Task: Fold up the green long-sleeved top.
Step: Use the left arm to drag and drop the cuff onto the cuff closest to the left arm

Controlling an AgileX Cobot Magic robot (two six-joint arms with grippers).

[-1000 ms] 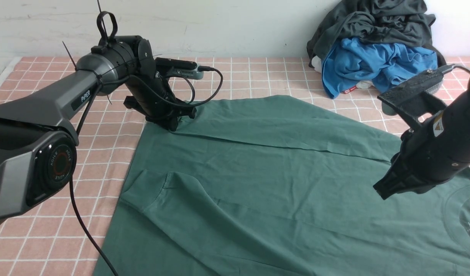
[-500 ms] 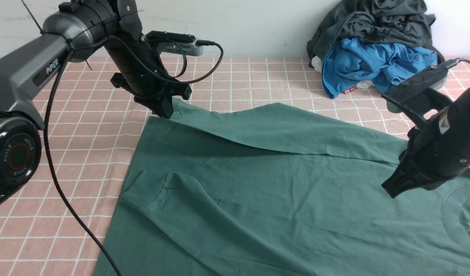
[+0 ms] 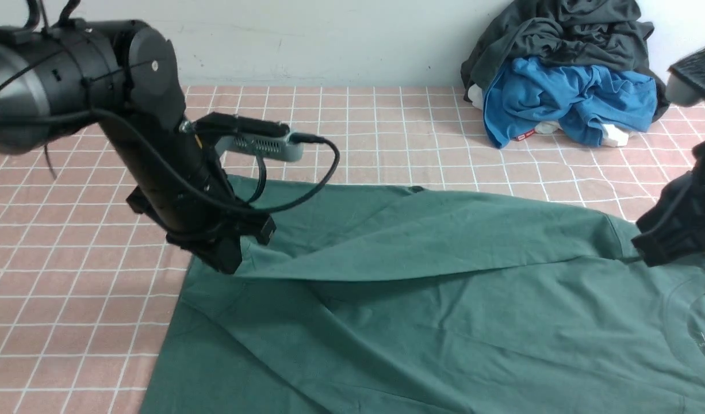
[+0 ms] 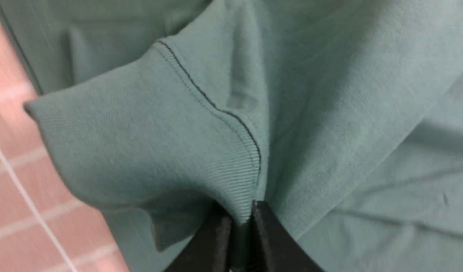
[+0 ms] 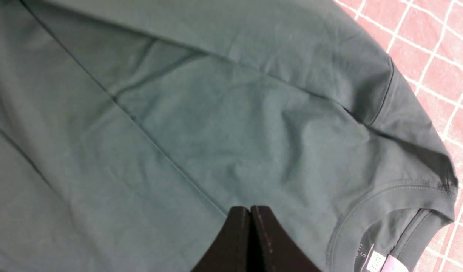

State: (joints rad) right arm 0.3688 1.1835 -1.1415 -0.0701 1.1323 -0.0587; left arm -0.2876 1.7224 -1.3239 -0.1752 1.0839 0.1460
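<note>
The large dark forest-green long-sleeved jersey top (image 3: pixel 444 322) lies spread on the pink-checked table (image 3: pixel 387 115), on the robot's side of the heap of dark grey and blue garments (image 3: pixel 565 63) by the wall. Its ribbed crew neck (image 5: pixel 367 200) sits below and to the right of that heap.

The left pincer (image 3: pixel 229 261) is well to the left of the heap and nearer the robot. Its jaws are closed tight on the ribbed cuff (image 4: pixel 141 124), nipping a narrow fold of it. The long sleeve (image 3: pixel 433 241) hangs from the pincer in a slack ridge that runs back across the body toward the shoulder.

The right pincer (image 3: pixel 646 256) is at that shoulder, on the near side of the heap. Its jaws are pressed together with nothing seen between them. Its tips are held clear of the cloth.

The jersey looks light, limp and a little stretchy. It will likely sag, drag and wrinkle rather than hold a line, and one thin layer could slip from a shallow pinch. The ribbed cuff, hem corners, shoulder seam and neckband seem the firmest places to take hold, being thicker and stitched, whereas a pinch in mid-panel would probably only bunch the cloth
</note>
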